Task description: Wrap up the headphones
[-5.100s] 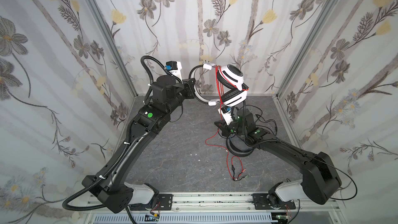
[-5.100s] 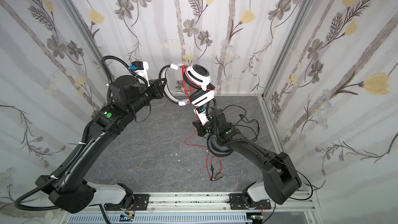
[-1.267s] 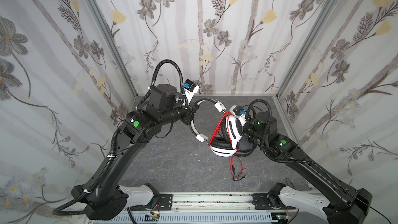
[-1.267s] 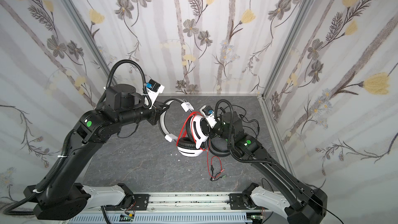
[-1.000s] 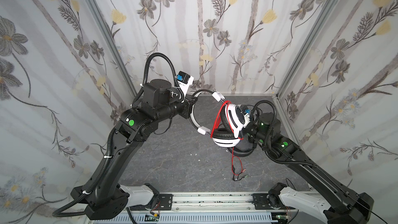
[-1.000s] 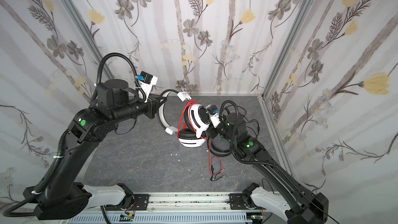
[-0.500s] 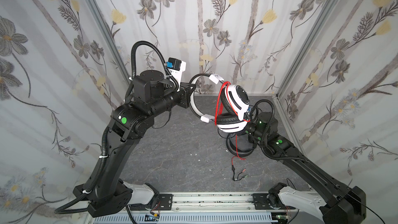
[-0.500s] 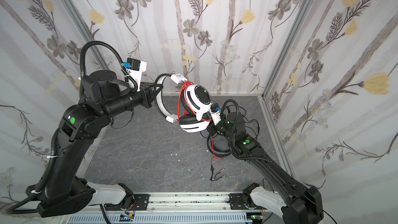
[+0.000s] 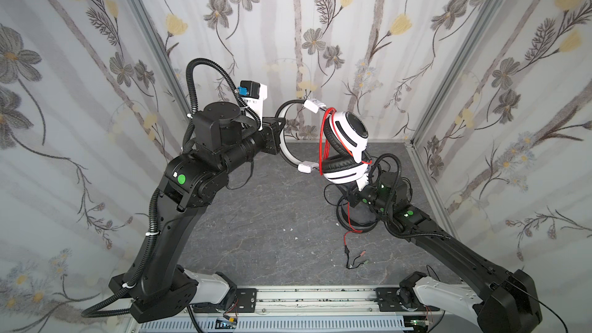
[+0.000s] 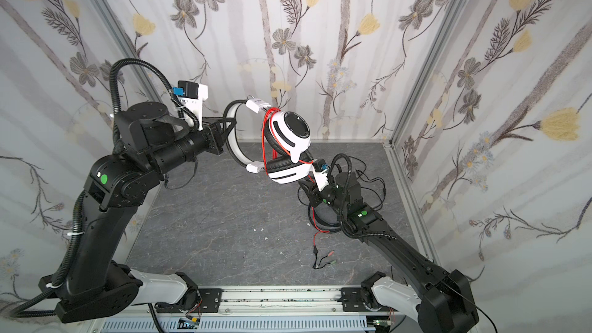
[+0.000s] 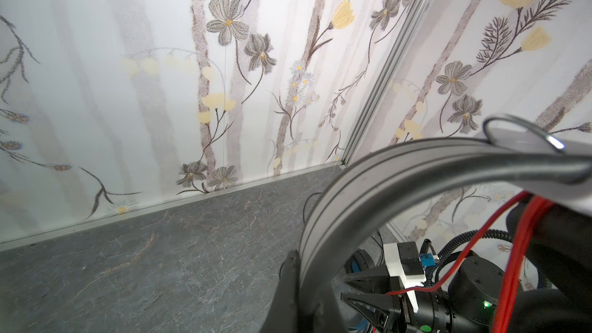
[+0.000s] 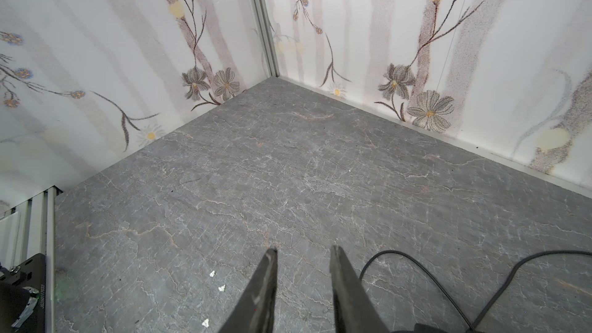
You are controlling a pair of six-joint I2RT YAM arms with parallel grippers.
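Closest to me, low and right of centre in both top views, the plugs (image 9: 356,259) at the loose end of the red cord (image 9: 323,145) lie on the grey floor (image 9: 256,235). Just behind them, under the right arm, the black headset (image 9: 358,219) sits on the floor among its own black cable.

Over that spot hangs the right gripper (image 12: 302,249). Its jaws stand partly apart with a clear gap, and the wrist view shows nothing in that gap but bare floor. It grasps nothing. Whether it brushes the black headset below I cannot tell.

Above it, right of centre, the white headset (image 9: 347,142) is held up off the floor with its ear cups stacked one over the other. Several red loops run down its left side from the upper cup to the lower. One strand drops from there past the right gripper to the plugs.

Further back, left of centre, the left gripper (image 9: 279,136) is clenched on the white headband (image 9: 285,152) and carries the whole headset. Behind it all is the flowered wall (image 9: 320,43).
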